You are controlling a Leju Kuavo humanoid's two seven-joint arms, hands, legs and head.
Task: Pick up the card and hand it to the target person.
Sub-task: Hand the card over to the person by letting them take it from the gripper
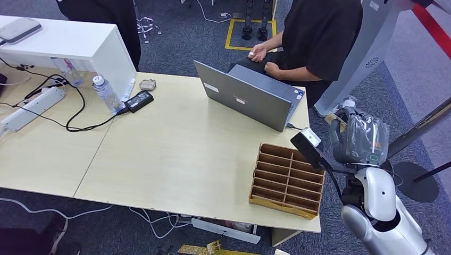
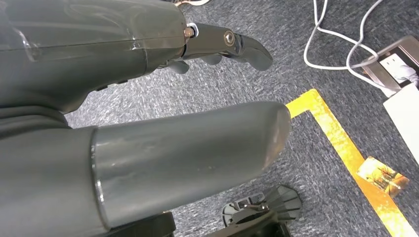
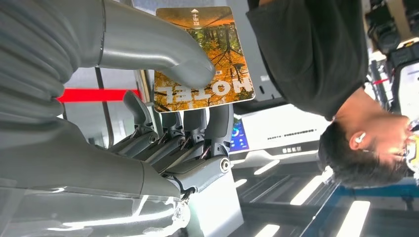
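The right hand (image 3: 163, 123) holds the card (image 3: 203, 54), pinched between the thick grey thumb on its printed face and the darker fingers (image 3: 217, 126) behind it. The card is orange, with an autumn forest picture and large pale lettering (the word cannot be read with certainty, since this wrist view is turned). Less than half of the card sticks out past the thumb tip, so its free end points away from the palm.

In the right wrist view a seated person (image 3: 316, 59) in a black top appears just beyond the card's free end. The card lies between the hand and this person, with its long axis running roughly across the direction to them, though their hands cannot be seen here.

From the head view, the right hand (image 1: 357, 139) is raised off the right end of the desk (image 1: 175, 154), wrapped in a clear cover, near a brown slotted tray (image 1: 287, 179). The person (image 1: 314, 37) sits behind an open laptop (image 1: 247, 95), both hands resting near their lap, well apart from the robot's hand. Neither is reaching out yet.

The left hand (image 2: 148, 133) hangs over grey carpet, fingers apart and holding nothing, so the right hand is plainly the nearer one.

Judging by this, the handover likely needs the right arm to extend forward and leftward, card end first, toward the person.
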